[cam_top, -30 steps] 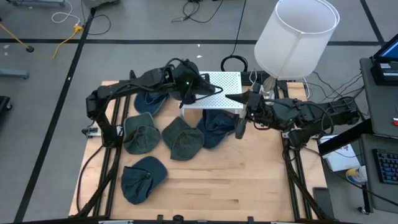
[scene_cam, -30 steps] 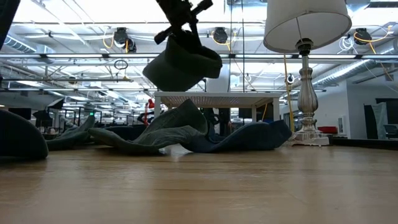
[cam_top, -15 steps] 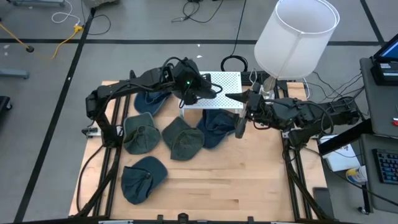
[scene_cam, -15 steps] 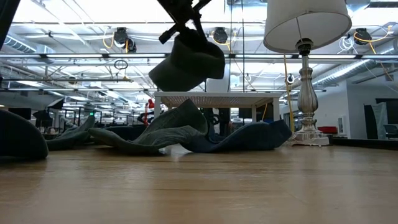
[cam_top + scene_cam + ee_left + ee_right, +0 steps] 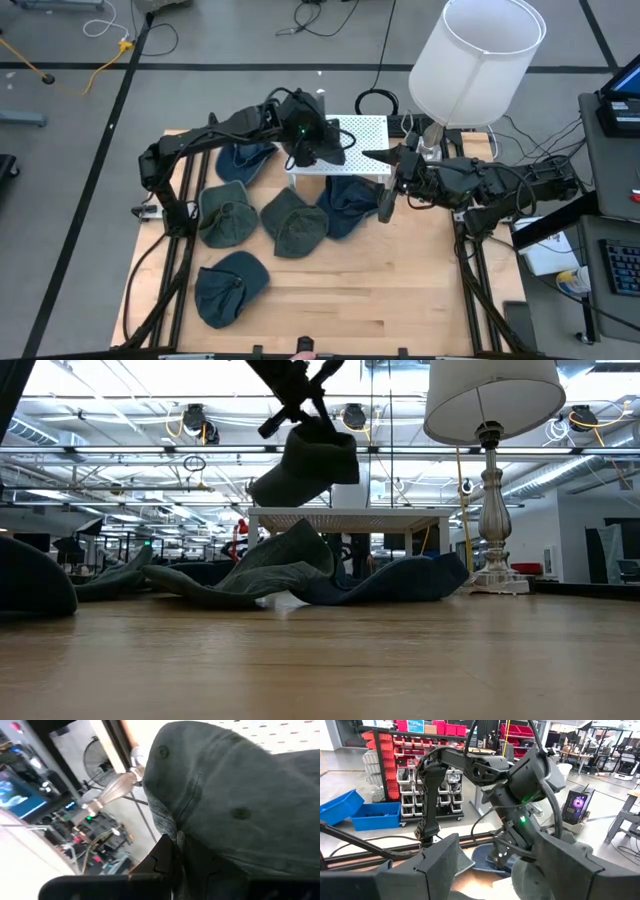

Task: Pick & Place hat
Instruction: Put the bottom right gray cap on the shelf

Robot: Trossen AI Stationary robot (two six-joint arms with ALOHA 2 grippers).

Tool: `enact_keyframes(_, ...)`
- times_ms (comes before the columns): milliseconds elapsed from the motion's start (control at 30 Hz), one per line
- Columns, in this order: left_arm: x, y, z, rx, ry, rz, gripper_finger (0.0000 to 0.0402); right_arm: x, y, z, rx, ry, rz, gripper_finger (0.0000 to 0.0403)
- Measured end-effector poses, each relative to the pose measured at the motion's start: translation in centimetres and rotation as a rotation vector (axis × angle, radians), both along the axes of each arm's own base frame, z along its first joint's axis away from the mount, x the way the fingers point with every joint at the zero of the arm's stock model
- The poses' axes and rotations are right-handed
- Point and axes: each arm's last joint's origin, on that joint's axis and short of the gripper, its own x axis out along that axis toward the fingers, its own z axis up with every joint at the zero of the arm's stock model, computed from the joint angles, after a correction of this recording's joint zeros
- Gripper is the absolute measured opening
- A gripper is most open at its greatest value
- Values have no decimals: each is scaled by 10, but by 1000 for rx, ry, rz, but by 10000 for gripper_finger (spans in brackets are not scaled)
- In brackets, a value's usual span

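My left gripper (image 5: 306,138) is shut on a dark grey-green hat (image 5: 322,148) and carries it in the air over the left part of a white perforated stand (image 5: 366,133). In the low view the hat (image 5: 305,465) hangs under the gripper (image 5: 300,402), above the stand's top (image 5: 350,515). In the left wrist view the hat (image 5: 225,805) fills most of the picture. Several other dark hats (image 5: 292,222) lie flat on the wooden table. My right gripper (image 5: 390,185) waits open at the stand's right side, pointing toward the table's left. My left gripper pinches the hat between its two fingers (image 5: 167,862) at a bunched edge of the cloth (image 5: 169,831), slanting down from above. The hat hangs below the fingers, tilted and lifted clear of the table and the stand. How many layers it holds cannot be told.
A tall lamp with a white shade (image 5: 478,58) stands at the table's far right corner, its base (image 5: 495,575) beside the stand. Hats lie heaped in front of the stand (image 5: 290,570) and across the table's left half (image 5: 230,285). The near right of the table (image 5: 400,290) is bare wood.
My left gripper has carried the hat a little toward the table's right, farther over the white stand. The hat has tipped somewhat as it went. My right arm has kept still.
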Motion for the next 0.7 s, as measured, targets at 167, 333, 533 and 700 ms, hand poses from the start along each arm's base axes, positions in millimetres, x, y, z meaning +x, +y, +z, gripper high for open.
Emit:
enact_keyframes(167, 1, 4, -8, -54, -22, 4, 23, 0, 0, 0, -18, 8, 1, 254)
enact_keyframes(333, 1, 10, -33, -83, -14, 34, 23, 0, 0, 0, -18, 8, 1, 254)
enact_keyframes(533, 6, 15, -51, -49, -79, 67, 23, 0, 0, 0, -18, 8, 1, 254)
enact_keyframes(700, 7, 18, -50, -57, -142, 111, 23, 0, 0, 0, -18, 7, 0, 254)
